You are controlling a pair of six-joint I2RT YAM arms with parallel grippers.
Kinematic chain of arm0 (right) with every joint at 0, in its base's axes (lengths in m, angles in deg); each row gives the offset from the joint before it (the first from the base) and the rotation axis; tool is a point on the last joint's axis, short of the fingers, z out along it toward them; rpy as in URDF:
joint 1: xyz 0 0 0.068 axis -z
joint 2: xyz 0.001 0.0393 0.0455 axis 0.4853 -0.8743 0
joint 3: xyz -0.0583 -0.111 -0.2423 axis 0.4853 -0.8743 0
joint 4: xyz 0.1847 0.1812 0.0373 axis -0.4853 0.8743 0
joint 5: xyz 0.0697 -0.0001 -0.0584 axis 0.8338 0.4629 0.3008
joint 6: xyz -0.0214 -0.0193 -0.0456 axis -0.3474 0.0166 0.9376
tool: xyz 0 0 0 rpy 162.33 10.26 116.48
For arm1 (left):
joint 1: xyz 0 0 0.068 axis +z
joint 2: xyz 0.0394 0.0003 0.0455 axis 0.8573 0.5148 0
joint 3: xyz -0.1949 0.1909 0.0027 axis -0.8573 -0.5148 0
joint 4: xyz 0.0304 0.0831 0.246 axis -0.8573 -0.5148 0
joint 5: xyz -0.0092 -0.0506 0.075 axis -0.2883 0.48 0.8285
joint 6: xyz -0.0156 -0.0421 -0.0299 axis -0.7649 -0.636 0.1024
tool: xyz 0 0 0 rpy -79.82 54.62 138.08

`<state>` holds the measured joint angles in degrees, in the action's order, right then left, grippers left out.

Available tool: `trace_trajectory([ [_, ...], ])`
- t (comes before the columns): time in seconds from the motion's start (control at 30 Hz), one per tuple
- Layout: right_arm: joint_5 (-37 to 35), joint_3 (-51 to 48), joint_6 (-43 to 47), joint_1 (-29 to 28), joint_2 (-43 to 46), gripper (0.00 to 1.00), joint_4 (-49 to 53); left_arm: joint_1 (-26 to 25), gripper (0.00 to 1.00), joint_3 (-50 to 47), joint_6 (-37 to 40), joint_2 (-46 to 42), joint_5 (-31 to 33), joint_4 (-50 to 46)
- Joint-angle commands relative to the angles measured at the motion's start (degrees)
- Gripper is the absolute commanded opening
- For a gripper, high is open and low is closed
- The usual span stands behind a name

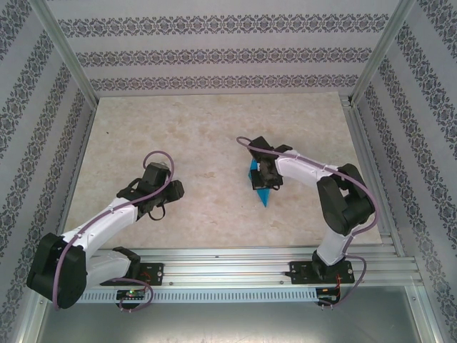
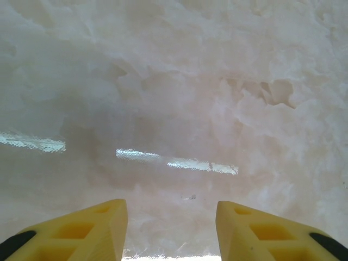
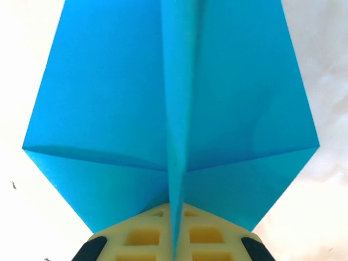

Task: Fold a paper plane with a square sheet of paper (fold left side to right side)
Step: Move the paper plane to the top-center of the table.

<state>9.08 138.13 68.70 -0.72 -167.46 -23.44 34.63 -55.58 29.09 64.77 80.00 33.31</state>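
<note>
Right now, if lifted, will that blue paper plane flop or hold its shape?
Probably very light: the paper plane is thin folded paper. Its creased centre ridge, pinched by the right end effector, likely stiffens it; the flat wings may droop.

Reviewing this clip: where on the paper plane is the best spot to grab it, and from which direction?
Probably the raised centre fold of the plane, coming in along the crease from one end. The wings spread wide and flat, giving little to pinch. The fold stands up as a thin ridge that two fingers can close on. The right pincer is shut on it that way.
</note>
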Motion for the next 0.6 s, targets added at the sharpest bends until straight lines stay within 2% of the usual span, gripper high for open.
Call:
trace_trajectory([
  [0.0, 2.2, 6.3, 6.8, 3.2, -1.6, 0.02, 0.7, 0.8, 0.48, 1.8, 1.1, -0.6, 0.4, -1.2],
  [0.2, 3.0, 20.4, 11.6, 9.1, -12.6, 0.02, 4.3, 0.8, 0.48, 1.7, 1.2, -0.6, -0.9, -0.8],
  [0.33, 2.5, 31.3, 13.0, 11.2, -20.1, 0.03, 7.9, 0.8, 0.55, 1.5, 1.5, -0.8, -2.0, 0.0],
  [0.57, 2.8, 50.8, 14.2, 14.2, -33.5, 0.03, 15.1, 0.8, 0.88, 2.0, 1.8, -1.2, -1.6, -0.2],
])
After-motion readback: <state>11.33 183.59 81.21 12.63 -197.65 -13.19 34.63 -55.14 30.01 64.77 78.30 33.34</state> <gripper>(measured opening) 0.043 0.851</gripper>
